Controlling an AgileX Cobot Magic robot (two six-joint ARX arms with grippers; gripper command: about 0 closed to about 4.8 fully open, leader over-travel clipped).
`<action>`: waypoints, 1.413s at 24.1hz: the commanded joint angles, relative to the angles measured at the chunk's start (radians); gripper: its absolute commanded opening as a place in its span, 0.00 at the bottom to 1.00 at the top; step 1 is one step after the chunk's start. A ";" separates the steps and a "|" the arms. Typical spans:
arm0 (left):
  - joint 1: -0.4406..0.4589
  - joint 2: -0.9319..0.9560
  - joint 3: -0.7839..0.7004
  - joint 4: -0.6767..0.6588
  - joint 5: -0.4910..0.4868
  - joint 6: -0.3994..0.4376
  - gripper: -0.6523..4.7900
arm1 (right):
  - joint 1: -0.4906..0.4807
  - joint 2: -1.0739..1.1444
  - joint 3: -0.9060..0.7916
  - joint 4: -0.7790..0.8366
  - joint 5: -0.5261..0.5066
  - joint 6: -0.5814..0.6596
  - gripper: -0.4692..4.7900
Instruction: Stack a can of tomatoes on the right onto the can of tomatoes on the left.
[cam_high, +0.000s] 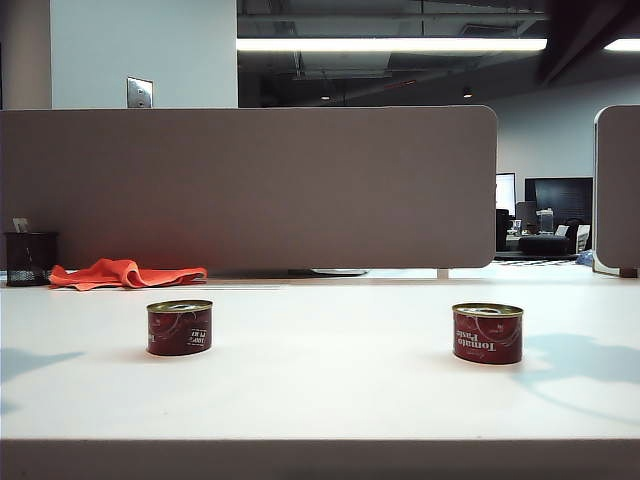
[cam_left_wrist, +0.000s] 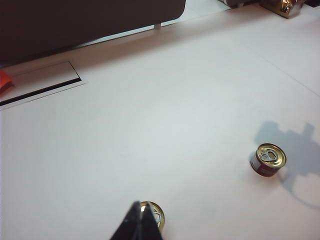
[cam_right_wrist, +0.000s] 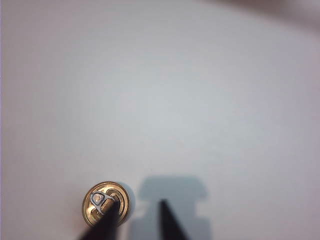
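Left gripper (cam_left_wrist: 141, 220) — fingertips pressed together, aimed mostly sideways. Right gripper (cam_right_wrist: 136, 220) — fingers slightly parted, angled down.

A broad white tabletop (cam_high: 320, 390) runs back to a grey fabric partition panel (cam_high: 250, 185) at twelve o'clock, a second grey panel (cam_high: 618, 185) at two o'clock, a long fluorescent ceiling light (cam_high: 390, 45) above, and dim office desks with dark monitors (cam_high: 555, 205) beyond.

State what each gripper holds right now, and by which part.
Nothing is held. The right gripper hangs above the right can, jaws apart; the left gripper, jaws together, hangs high off to the side of the left can. Both cans stand on the table.
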 joint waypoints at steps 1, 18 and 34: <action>-0.002 0.012 0.009 -0.019 0.021 0.003 0.11 | 0.001 0.080 0.026 0.002 0.008 0.004 0.80; -0.002 0.018 0.009 -0.028 0.073 0.000 0.11 | 0.002 0.413 0.055 -0.008 -0.149 0.187 1.00; -0.002 0.017 0.008 -0.017 0.071 0.001 0.11 | 0.014 0.529 0.055 -0.055 -0.170 0.220 1.00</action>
